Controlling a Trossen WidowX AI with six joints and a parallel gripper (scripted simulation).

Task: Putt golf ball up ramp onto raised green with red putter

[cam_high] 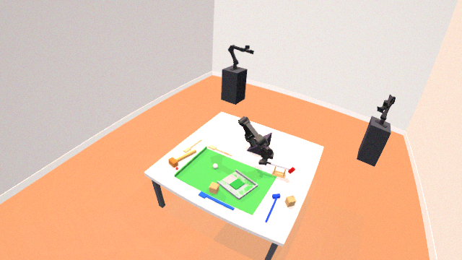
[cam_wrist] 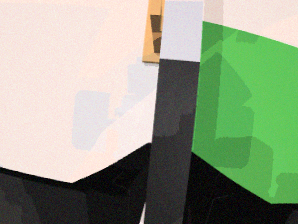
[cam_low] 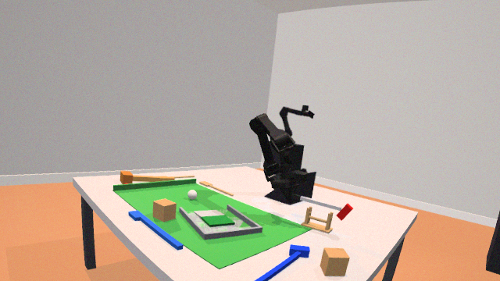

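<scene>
The red putter, with its red head (cam_high: 291, 170) (cam_low: 344, 211), pale shaft and dark grip (cam_wrist: 172, 100), is held just above its small wooden stand (cam_high: 279, 173) (cam_low: 317, 226). My gripper (cam_high: 264, 162) (cam_wrist: 165, 152) is shut on the dark grip; the head points away from the arm. The white golf ball (cam_high: 215, 166) (cam_low: 192, 194) rests on the green mat (cam_high: 249, 204) (cam_low: 223, 257). A pale ramp (cam_high: 229, 178) (cam_low: 203, 213) leads up to the raised green (cam_high: 237, 184) (cam_low: 219, 221), inside a grey-walled frame (cam_low: 234, 233).
Wooden blocks (cam_high: 214, 188) (cam_high: 290, 201) stand on the mat and near the table's right edge. A blue bar (cam_high: 218, 202) and a blue mallet (cam_high: 276, 196) lie near the front. An orange mallet (cam_high: 173, 162) lies behind the dark green rail (cam_low: 156, 184). A wooden spatula (cam_low: 216, 188) lies beside the mat.
</scene>
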